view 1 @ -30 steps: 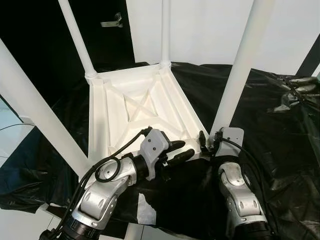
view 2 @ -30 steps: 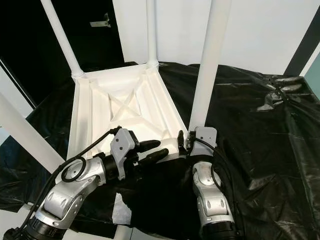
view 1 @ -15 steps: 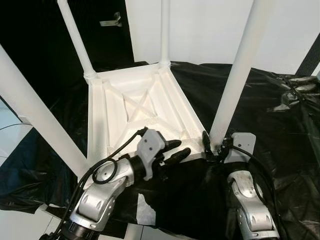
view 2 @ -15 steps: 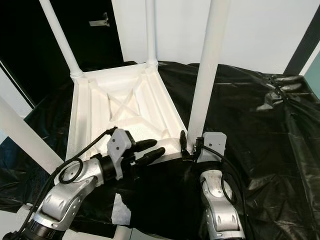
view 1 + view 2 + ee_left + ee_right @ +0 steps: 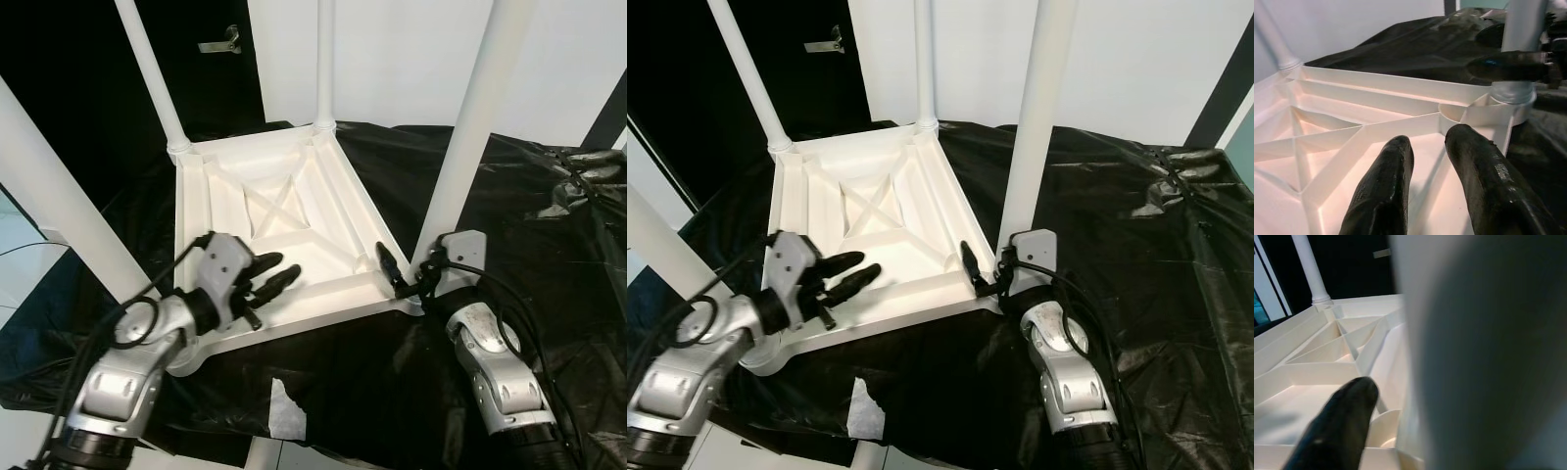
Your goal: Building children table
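A white children's table (image 5: pixel 294 211) lies upside down on black plastic sheeting, its legs pointing up. My right gripper (image 5: pixel 407 279) is at the base of the near right leg (image 5: pixel 460 147), open; one black finger (image 5: pixel 1337 426) lies on the side facing the ribbed underside, and the leg (image 5: pixel 1488 357) looms close in the right wrist view. My left gripper (image 5: pixel 279 272) hovers over the near left part of the underside, open, with nothing between its two fingers (image 5: pixel 1386 186). The near right leg's socket (image 5: pixel 1513 95) lies ahead of it.
Three more legs stand up: near left (image 5: pixel 59 206), far left (image 5: pixel 152 73) and far (image 5: pixel 324 59). Crumpled black sheeting (image 5: pixel 509 196) spreads to the right. A white scrap (image 5: pixel 284 411) lies on the sheet near me. A dark door with a handle (image 5: pixel 220 41) is behind.
My left gripper has pulled back to the left, from the middle of the near rim to the near left part. My right gripper has turned around the leg base, its finger swinging inward.
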Motion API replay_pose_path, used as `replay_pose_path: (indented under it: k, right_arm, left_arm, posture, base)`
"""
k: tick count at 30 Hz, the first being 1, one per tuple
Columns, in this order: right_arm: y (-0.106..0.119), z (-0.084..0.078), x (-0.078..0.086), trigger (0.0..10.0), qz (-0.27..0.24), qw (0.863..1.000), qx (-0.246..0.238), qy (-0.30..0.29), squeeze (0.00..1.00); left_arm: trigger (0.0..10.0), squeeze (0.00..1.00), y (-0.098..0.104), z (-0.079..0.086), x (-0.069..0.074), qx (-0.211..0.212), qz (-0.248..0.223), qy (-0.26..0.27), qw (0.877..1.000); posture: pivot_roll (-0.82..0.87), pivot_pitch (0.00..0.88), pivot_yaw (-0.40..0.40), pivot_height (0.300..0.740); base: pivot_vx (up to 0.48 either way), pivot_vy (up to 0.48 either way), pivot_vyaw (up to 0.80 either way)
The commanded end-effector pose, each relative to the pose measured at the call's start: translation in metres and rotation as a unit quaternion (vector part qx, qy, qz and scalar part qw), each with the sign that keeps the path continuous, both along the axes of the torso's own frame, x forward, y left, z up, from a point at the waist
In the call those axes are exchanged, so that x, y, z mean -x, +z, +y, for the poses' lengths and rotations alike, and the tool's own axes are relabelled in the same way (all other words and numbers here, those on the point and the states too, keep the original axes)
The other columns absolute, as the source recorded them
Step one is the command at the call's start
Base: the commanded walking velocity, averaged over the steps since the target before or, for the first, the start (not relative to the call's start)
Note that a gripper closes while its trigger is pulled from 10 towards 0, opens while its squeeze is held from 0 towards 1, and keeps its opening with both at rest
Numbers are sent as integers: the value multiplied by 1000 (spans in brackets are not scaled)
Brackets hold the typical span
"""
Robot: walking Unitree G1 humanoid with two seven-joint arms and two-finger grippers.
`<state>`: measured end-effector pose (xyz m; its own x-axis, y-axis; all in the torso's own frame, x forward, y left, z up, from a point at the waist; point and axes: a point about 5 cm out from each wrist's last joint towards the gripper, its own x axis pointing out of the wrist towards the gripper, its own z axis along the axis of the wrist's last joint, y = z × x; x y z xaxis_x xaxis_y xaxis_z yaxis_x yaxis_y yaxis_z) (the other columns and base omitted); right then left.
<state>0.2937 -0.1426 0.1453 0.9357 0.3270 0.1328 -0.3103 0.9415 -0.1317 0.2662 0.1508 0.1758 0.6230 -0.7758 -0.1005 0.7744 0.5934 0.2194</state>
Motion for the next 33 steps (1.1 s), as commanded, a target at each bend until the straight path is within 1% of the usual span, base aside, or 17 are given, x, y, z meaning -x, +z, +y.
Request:
replay_pose_path:
  k: [1, 4, 7, 10, 12, 13, 15, 16, 19, 20, 21, 24, 27, 28, 29, 30, 33]
  right_arm:
    - [2, -4, -3, 0, -1, 1000, -8, -1, 0]
    - [3, -6, -3, 0, -7, 1000, -12, -4, 0]
    - [2, -6, 0, 0, -6, 1000, -16, -2, 0]
    - [1, -5, 2, 0, -6, 1000, -21, 0, 0]
    - [0, 3, 10, 0, -5, 1000, -29, 9, 0]
    - [0, 3, 10, 0, -5, 1000, -29, 9, 0]
    - [-4, 12, 17, 0, -1, 999, -36, 20, 0]
    - [-4, 12, 17, 0, -1, 999, -36, 20, 0]
    - [-6, 18, 23, 0, 2, 999, -46, 22, 0]
    - [-6, 21, 27, 0, 3, 999, -48, 23, 0]
    - [-6, 26, 34, 0, 1, 998, -48, 28, 0]
    - [-6, 30, 37, 0, 0, 998, -49, 31, 0]
    - [-7, 43, 46, 0, 3, 998, -38, 56, 0]
    - [-7, 43, 46, 0, 3, 998, -38, 56, 0]
    - [-9, 52, 50, 0, 9, 996, -23, 88, 0]
    - [-9, 52, 50, 0, 9, 996, -23, 88, 0]
    - [-8, 59, 56, 0, 11, 992, -4, 129, 0]
  left_arm:
    - [10000, 0, -4, 11, 0, -15, 12, -6, 1000]
    - [10000, 0, -6, 23, -3, -40, 21, -1, 999]
    - [10000, 0, -6, 28, -5, -50, 23, -2, 998]
    - [10000, 0, -6, 30, -7, -52, 22, -2, 998]
    - [10000, 0, -4, 35, -16, -62, 17, 3, 998]
    - [10000, 0, -4, 35, -16, -62, 17, 3, 998]
    - [10000, 0, -2, 37, -21, -68, 12, 0, 998]
    - [10000, 0, -2, 37, -21, -68, 12, 0, 998]
    - [10000, 0, 0, 38, -28, -70, 7, 0, 997]
    - [10000, 0, 2, 37, -32, -72, 3, -1, 997]
    - [10000, 0, 4, 36, -37, -72, -3, -4, 997]
    - [10000, 0, 5, 35, -41, -72, -6, -6, 997]
    - [10000, 0, 8, 30, -51, -72, -12, -11, 997]
    - [10000, 0, 8, 30, -51, -72, -12, -11, 997]
    - [10000, 0, 9, 26, -57, -73, -16, -16, 997]
    - [10000, 0, 9, 26, -57, -73, -16, -16, 997]
    - [10000, 0, 9, 22, -62, -73, -21, -23, 997]
  posture:
    - [-13, 0, 19, 740]
    - [-15, 0, 25, 740]
    - [-19, 0, 32, 740]
    - [-22, 0, 36, 740]
    - [-36, 0, 49, 740]
    - [-36, 0, 49, 740]
    - [-43, 0, 58, 740]
    - [-43, 0, 58, 740]
    - [-50, 0, 64, 740]
    - [-54, 0, 66, 740]
    - [-61, 0, 71, 740]
    - [-61, 0, 71, 740]
    - [-74, 0, 81, 740]
    - [-74, 0, 81, 740]
    - [-83, 0, 87, 740]
    - [-83, 0, 87, 740]
    - [-90, 0, 90, 740]
  base:
    - [0, 0, 0]
    - [0, 0, 0]
    - [0, 0, 0]
    - [0, 0, 0]
    - [0, 0, 0]
    - [0, 0, 0]
    - [0, 0, 0]
    - [0, 0, 0]
    - [0, 0, 0]
    - [0, 0, 0]
    - [0, 0, 0]
    - [0, 0, 0]
    - [0, 0, 0]
    - [0, 0, 0]
    - [0, 0, 0]
    - [0, 0, 0]
    - [0, 0, 0]
